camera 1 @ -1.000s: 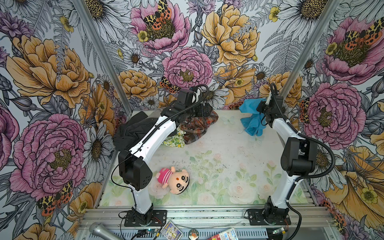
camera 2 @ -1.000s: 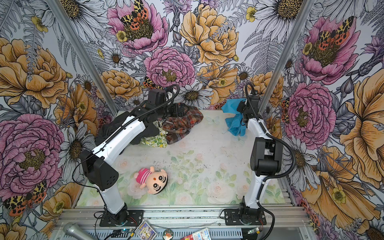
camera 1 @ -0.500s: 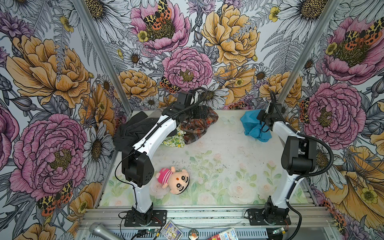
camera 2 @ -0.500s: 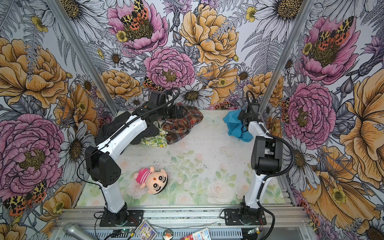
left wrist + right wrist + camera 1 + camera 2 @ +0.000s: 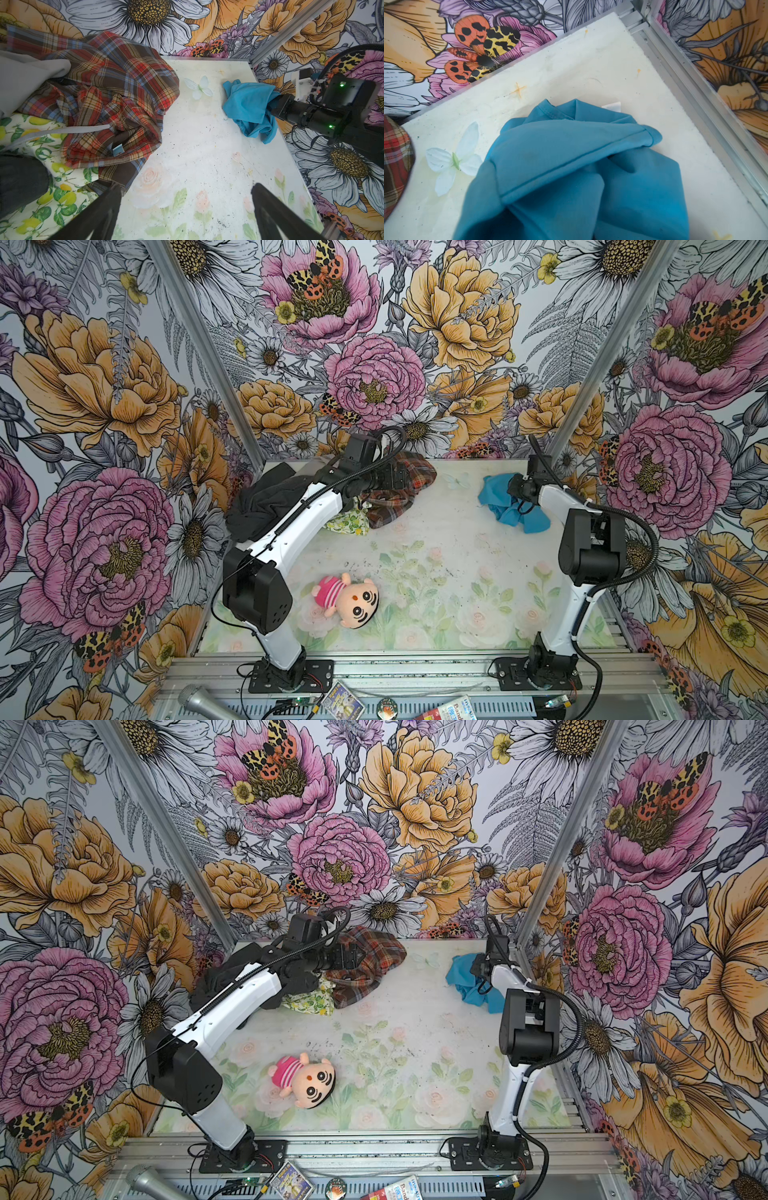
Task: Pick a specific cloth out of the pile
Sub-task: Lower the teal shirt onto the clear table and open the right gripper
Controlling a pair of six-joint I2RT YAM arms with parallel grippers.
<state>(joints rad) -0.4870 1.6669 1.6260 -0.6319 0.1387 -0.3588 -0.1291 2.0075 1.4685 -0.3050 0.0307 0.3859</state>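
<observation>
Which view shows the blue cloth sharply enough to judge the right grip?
Left wrist view: sharpest, evenly lit; cloth bunches at the right gripper, tips hidden; left fingers dark, blurred. Right wrist view: cloth fills the lower middle of the frame, soft up close, covers the tips. Both top views: no glare, cloth small, wall posts lean from the wide angle.

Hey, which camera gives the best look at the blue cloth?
The left wrist view: the whole cloth shows, bunched, with the right gripper at its edge. The right wrist view is close but cuts it off; both top views show it small, partly behind the right arm.
</observation>
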